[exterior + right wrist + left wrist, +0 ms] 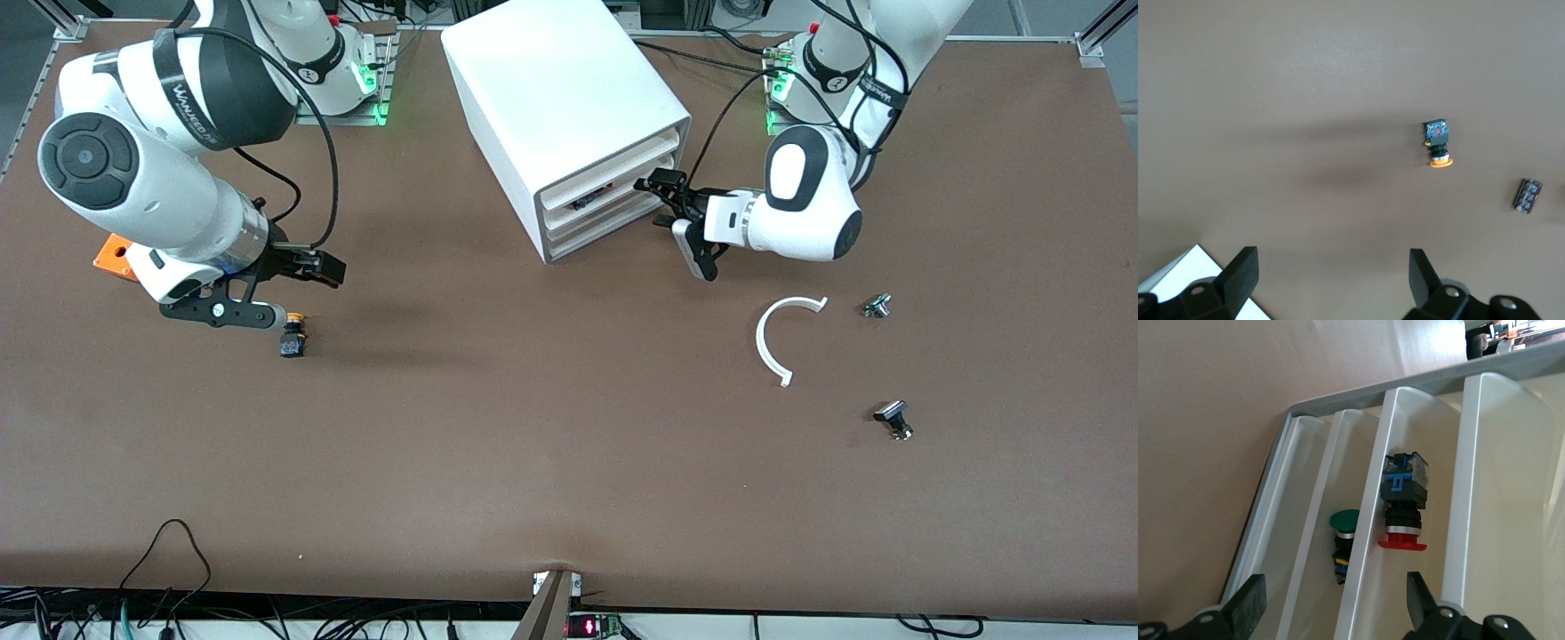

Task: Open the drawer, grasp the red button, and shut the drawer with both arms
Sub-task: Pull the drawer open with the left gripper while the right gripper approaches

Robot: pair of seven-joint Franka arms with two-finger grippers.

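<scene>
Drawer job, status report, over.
Left gripper open at the cabinet front, no drawer pulled out. Red button inside, ungrasped. Right gripper open, moving above the table. Nothing blocking.

A robotics lab: two bench-mounted arms (178, 169), aluminium framing (62, 22) and loose cables (169, 569) edge the brown table (533, 444).

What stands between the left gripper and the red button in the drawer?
Nothing visible. The left gripper, fingers apart, faces the cabinet's open compartments, and the red button lies in plain view between the fingers' lines. A green button sits in the next compartment. The right gripper moves, open.
</scene>
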